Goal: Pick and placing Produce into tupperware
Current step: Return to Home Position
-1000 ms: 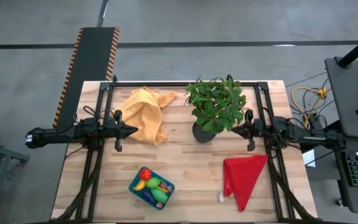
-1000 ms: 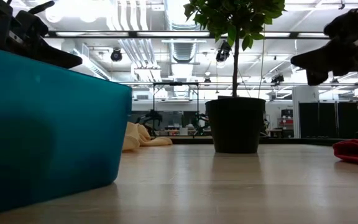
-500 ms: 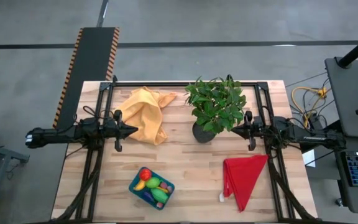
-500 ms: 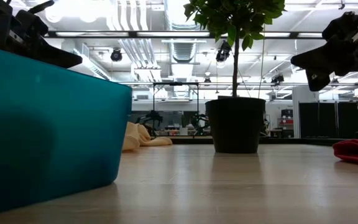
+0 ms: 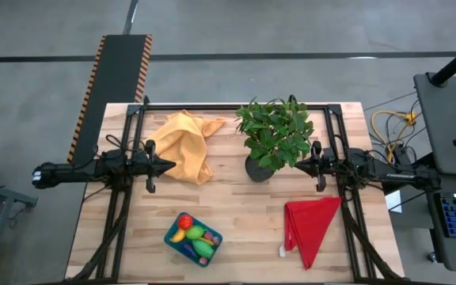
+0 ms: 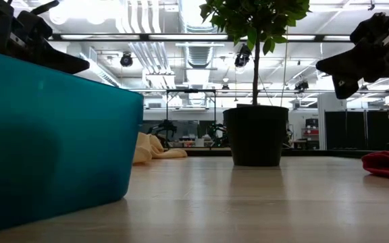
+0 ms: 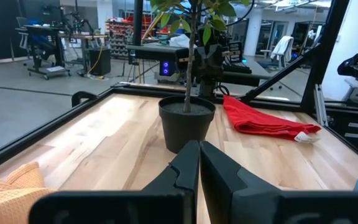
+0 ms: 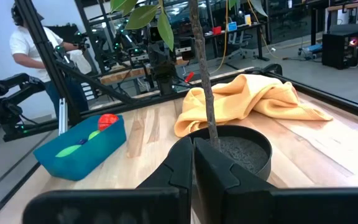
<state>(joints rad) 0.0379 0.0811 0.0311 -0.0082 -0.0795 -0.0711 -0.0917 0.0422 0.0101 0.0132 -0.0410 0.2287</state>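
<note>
The teal tupperware tub [image 5: 192, 240] sits near the table's near edge, left of centre, with toy produce inside: a red piece [image 5: 184, 222], a yellow banana [image 5: 178, 235] and green pieces [image 5: 195, 233]. In the low view the tub's wall [image 6: 46, 142] fills the left side; in the right wrist view the tub [image 8: 79, 148] shows red and green pieces. My left gripper [image 5: 171, 166] hovers shut above the orange-yellow cloth, far from the tub. My right gripper [image 5: 294, 167] hovers shut beside the potted plant's pot. Both touch nothing.
A potted plant [image 5: 273, 138] stands at the table's centre, toward the far edge. An orange-yellow cloth [image 5: 185, 146] lies far-left, a red cloth [image 5: 309, 226] near-right. A person [image 8: 30, 46] stands beyond the table in the right wrist view. Bare wood lies between tub and red cloth.
</note>
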